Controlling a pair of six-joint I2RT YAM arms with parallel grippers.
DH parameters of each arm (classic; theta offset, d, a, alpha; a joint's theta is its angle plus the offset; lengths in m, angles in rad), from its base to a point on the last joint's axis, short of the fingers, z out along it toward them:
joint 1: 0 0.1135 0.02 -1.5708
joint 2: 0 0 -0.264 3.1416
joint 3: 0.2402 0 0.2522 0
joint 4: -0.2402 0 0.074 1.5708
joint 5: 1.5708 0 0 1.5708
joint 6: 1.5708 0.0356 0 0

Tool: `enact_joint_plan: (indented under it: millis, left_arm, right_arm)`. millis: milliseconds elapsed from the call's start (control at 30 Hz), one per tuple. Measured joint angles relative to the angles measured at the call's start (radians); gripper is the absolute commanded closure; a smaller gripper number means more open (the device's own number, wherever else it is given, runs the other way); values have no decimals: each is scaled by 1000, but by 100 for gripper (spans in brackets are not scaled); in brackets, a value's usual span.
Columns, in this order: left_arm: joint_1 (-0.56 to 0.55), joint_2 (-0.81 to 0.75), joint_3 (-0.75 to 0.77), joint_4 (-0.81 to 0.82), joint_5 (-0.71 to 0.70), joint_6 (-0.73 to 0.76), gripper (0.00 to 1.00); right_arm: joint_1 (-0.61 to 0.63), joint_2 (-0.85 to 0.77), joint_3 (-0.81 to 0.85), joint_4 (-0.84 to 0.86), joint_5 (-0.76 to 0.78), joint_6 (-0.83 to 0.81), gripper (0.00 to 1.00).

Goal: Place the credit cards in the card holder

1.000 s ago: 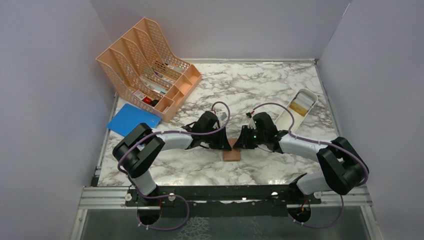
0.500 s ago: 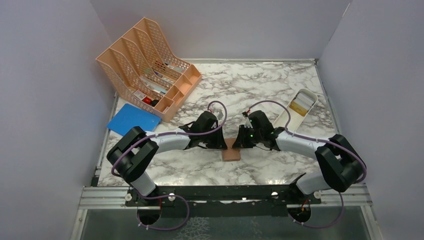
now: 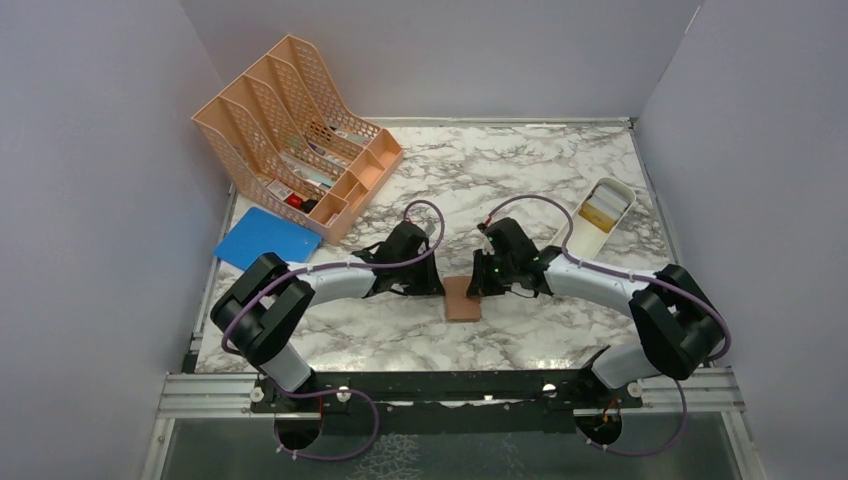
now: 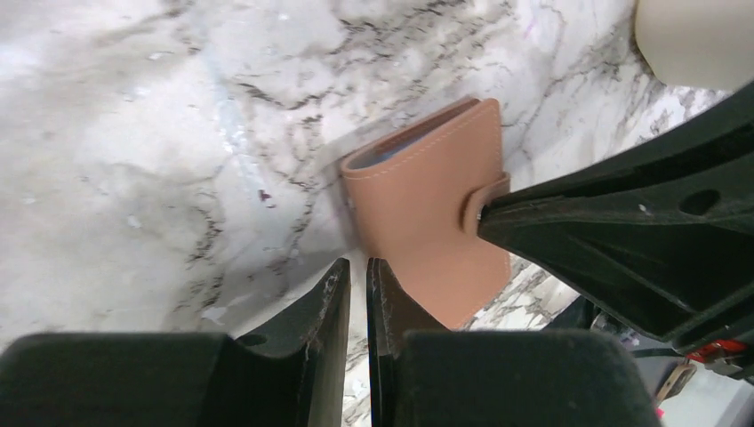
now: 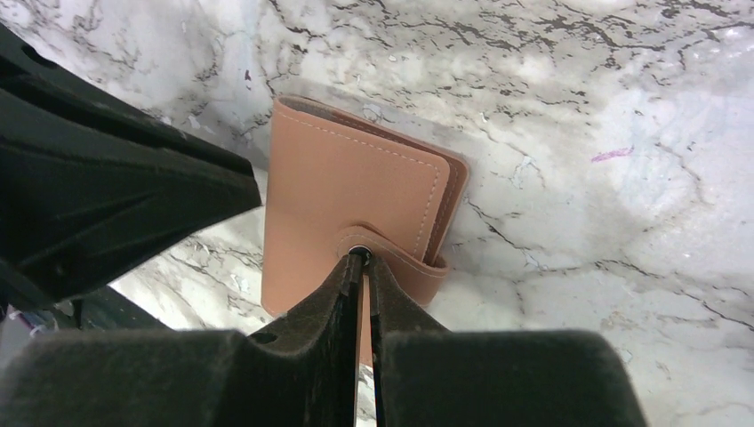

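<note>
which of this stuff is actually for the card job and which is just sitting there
For the job:
card holder, closed
credit cards, lying in the white tray

Just lying about:
peach mesh organiser
blue folder

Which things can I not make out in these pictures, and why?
Card holder slots: closed cover hides them, every view.
Right gripper at snap tab: wrist view, gripper itself covers the contact.
Left gripper: wrist view, grip on holder's edge unclear.
Stack in white tray: top view, too small to identify.
</note>
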State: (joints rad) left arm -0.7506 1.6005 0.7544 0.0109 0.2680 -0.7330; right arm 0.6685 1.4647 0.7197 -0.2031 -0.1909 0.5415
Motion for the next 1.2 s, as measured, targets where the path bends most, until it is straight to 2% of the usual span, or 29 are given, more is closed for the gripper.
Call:
enact_joint_plan:
  millis: [600, 833, 1000, 1200]
  left_arm:
    - [29, -3, -22, 129, 87, -63, 85]
    - [29, 18, -22, 114, 77, -51, 85]
    - [29, 37, -8, 114, 79, -47, 85]
    - [29, 57, 4, 118, 84, -46, 85]
  right_arm:
    - [42, 51, 99, -139, 47, -30, 87]
    - [46, 11, 99, -173, 72, -19, 86]
    - [46, -35, 98, -187, 104, -7, 80]
    - [46, -51, 70, -172, 122, 16, 82]
